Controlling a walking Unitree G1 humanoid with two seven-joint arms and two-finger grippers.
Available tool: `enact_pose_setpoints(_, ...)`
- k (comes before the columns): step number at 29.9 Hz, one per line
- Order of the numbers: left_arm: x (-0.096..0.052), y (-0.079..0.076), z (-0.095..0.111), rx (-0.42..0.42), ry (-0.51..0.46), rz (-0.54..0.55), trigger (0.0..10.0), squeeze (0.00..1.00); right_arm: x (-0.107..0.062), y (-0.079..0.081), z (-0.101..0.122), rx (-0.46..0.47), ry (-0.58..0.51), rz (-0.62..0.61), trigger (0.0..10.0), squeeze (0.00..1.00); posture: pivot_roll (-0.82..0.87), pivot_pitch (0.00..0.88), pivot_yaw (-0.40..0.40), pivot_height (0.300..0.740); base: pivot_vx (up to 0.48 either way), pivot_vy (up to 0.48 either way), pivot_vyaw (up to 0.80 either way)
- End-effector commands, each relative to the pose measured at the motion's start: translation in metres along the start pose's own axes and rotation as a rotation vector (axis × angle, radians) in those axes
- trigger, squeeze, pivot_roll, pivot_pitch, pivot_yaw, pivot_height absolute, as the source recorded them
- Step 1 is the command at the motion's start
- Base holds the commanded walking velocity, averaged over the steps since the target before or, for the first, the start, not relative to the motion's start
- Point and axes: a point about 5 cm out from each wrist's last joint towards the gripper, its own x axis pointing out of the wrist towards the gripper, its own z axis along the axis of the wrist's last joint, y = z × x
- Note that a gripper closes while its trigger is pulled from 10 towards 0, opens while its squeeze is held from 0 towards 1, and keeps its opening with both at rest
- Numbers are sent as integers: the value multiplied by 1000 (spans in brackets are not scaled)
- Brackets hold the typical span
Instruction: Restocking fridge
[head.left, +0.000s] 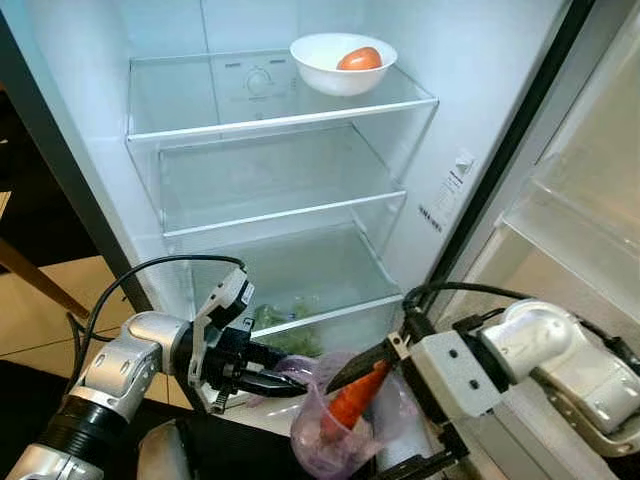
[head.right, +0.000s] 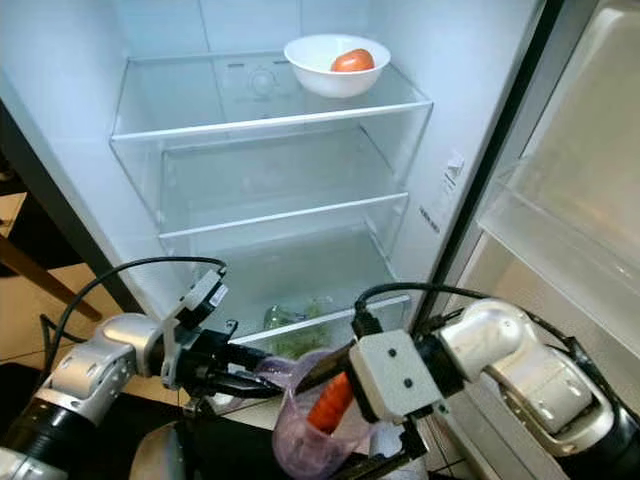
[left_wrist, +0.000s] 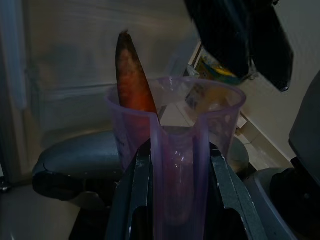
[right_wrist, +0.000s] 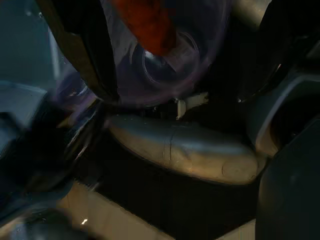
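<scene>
Before the open fridge (head.left: 420, 215), the left gripper (head.left: 268, 380) clamps a purple jug (head.left: 335, 425) holding a carrot (head.left: 358, 397), which the right gripper's (head.left: 365, 368) fingers straddle. At 12 o'clock, a bowl (head.left: 340, 62) with a tomato (head.left: 360, 59) is shelved; the carrot remains.
</scene>
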Motion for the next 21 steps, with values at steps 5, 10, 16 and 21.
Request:
enact_pose_setpoints(5, -7, 5, -5, 16, -32, 115, 0, 0, -15, -2, 3, 29, -33, -73, 10000, 988, -138, 134, -10, 411, 0, 0, 0)
enact_pose_setpoints(10, -15, 8, -9, 22, -49, 217, 0, 0, -27, -13, 1, 43, -77, -241, 10000, 0, -128, 127, -11, 411, 0, 0, 0)
enact_pose_setpoints(16, -21, 12, -9, 63, -100, 367, 0, 0, -43, -27, -13, 132, -123, -520, 10000, 0, -121, 117, -15, 411, 0, 0, 0)
enact_pose_setpoints(21, -17, 16, -4, 105, -154, 448, 0, 0, -55, -42, -27, 225, -136, -753, 10000, 0, -121, 115, -9, 411, 0, 0, 0)
